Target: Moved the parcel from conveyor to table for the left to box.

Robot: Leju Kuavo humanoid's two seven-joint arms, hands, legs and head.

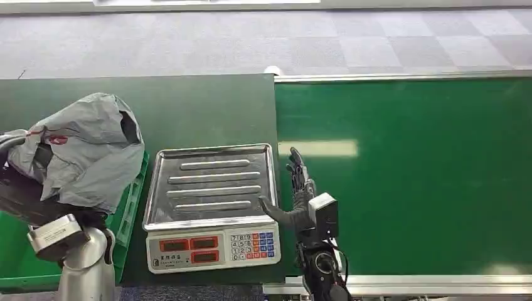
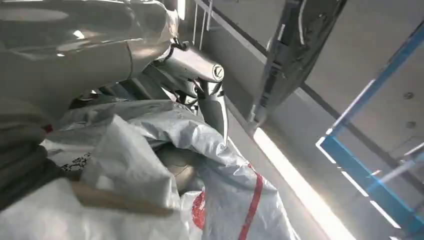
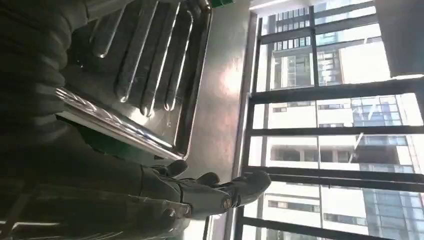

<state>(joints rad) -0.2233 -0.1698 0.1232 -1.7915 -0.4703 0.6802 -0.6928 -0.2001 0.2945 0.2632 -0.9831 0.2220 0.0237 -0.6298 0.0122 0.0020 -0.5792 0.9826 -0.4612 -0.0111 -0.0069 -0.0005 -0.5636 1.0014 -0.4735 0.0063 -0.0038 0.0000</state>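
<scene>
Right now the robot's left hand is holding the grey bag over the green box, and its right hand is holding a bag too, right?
Not quite. The right hand holds nothing; the head view shows it open beside the scale. The left hand does hold the grey bag over the green box.

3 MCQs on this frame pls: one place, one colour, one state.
1. Where is the grey parcel?
A. on the scale pan
B. over the green crate, held up by the left arm
C. on the conveyor belt

2. What colour is the conveyor belt?
A. green
B. black
C. blue

3. What state is the right hand in?
A. gripping the parcel
B. pressing the keypad
C. open and empty, beside the scale

Key: 1 B, the parcel sits above the crate. 2 A, the belt is green. 3 C, the fingers are spread and hold nothing.
</scene>
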